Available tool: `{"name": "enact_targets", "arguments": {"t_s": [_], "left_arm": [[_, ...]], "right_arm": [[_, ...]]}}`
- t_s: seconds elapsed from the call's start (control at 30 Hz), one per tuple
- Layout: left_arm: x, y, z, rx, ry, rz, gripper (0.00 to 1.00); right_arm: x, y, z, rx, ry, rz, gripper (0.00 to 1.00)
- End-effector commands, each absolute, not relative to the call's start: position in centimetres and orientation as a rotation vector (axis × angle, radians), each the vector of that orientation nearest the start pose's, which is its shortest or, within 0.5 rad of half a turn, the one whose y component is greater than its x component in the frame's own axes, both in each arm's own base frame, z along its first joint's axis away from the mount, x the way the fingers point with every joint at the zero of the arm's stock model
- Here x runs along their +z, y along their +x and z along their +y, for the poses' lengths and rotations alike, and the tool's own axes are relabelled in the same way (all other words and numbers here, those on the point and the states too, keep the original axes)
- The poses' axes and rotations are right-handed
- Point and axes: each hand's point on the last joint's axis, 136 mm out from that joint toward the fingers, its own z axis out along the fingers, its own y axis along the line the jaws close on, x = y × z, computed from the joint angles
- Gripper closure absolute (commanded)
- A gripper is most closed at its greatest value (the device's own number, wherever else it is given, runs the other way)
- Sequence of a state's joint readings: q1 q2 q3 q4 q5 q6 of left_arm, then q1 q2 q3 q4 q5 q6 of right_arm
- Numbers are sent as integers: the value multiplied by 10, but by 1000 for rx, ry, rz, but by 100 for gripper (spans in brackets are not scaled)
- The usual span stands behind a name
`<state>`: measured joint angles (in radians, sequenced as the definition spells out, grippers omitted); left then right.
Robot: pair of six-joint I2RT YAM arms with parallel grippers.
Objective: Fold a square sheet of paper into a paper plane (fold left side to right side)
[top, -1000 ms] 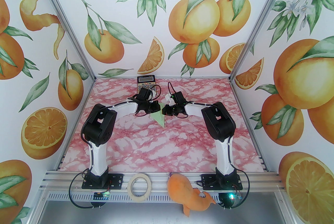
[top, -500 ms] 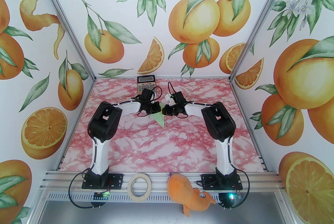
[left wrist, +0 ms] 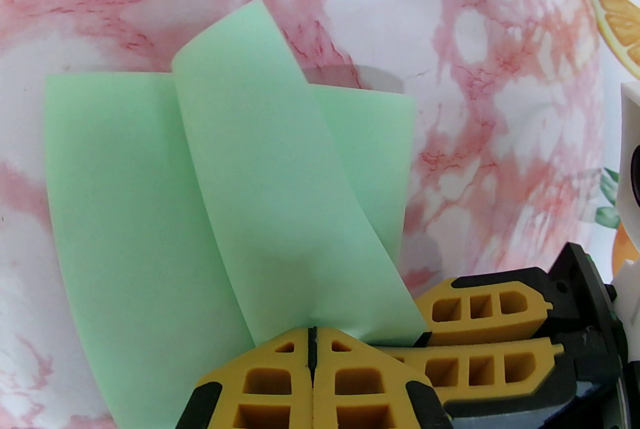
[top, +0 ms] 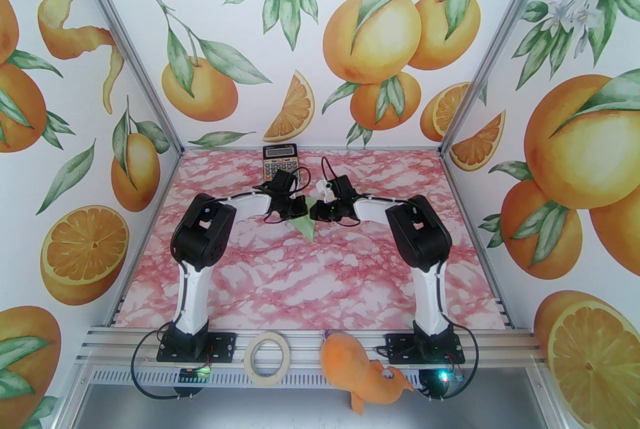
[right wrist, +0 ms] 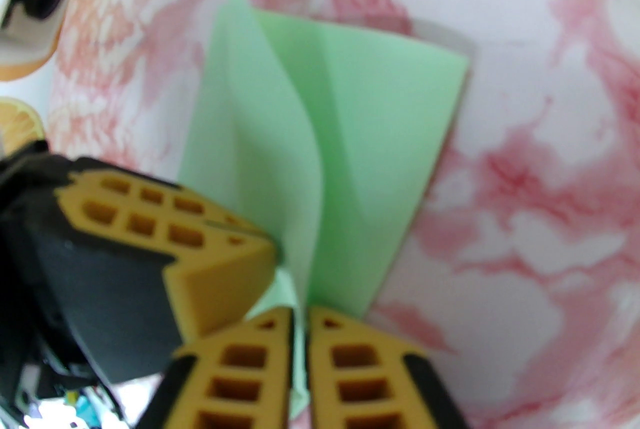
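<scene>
The pale green paper (top: 306, 228) lies mid-table as a part-folded pointed shape, its tip toward the near edge. In the left wrist view one flap (left wrist: 260, 157) stands up from the flat layers. My left gripper (left wrist: 313, 342) is shut on the base of that flap; from above it (top: 299, 209) sits at the paper's far end. My right gripper (top: 315, 212) faces it from the right, almost touching. In the right wrist view its jaws (right wrist: 299, 317) stand a narrow gap apart, with a raised edge of the paper (right wrist: 340, 127) in the gap.
A black-and-orange calculator (top: 280, 160) lies at the back edge just behind the left wrist. On the front rail sit a roll of beige tape (top: 268, 358) and an orange plush toy (top: 362, 369). Printed walls close in the left, right and back sides.
My left arm has leaned right, carrying its gripper closer to the right one. The right jaws have parted slightly.
</scene>
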<state>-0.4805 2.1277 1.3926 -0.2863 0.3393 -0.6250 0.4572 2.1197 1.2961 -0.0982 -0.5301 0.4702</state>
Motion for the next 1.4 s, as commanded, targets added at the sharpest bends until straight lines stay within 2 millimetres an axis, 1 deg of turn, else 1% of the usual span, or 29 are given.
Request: {"name": "enact_targets", "arguments": {"t_s": [0.0,0.07,0.17,0.2,0.33,0.43,0.53,0.6,0.7,0.9,1.13,1.2,1.37], "left_arm": [[-4,414,-278,-737,-86,2800,96],[-5,412,-278,-737,-86,2803,96],[-6,411,-278,-739,-88,2803,96],[-7,411,-279,-742,-88,2803,96],[-7,410,-280,-749,-89,2801,97],[-6,410,-280,-750,-89,2799,97],[-5,410,-280,-751,-86,2796,97],[-6,409,-280,-751,-86,2799,97],[-6,409,-280,-752,-88,2800,97],[-5,410,-279,-755,-91,2795,97],[-3,409,-279,-754,-86,2791,97],[-3,409,-279,-755,-87,2789,97],[3,412,-277,-757,-87,2773,97]], "right_arm": [[37,418,288,981,-169,2586,69],[51,419,281,968,-145,2557,64],[66,413,277,980,-125,2532,63],[70,410,278,1002,-118,2523,65],[74,394,288,1141,-79,2527,82],[67,382,301,1205,-76,2548,89],[56,373,315,1255,-84,2585,90],[47,371,317,1275,-55,2599,91],[38,368,316,1286,-25,2613,92],[27,356,310,1301,9,2639,92],[15,344,308,1328,32,2663,91],[9,342,306,1305,29,2685,91],[-10,332,299,1148,-29,2782,93]]}}
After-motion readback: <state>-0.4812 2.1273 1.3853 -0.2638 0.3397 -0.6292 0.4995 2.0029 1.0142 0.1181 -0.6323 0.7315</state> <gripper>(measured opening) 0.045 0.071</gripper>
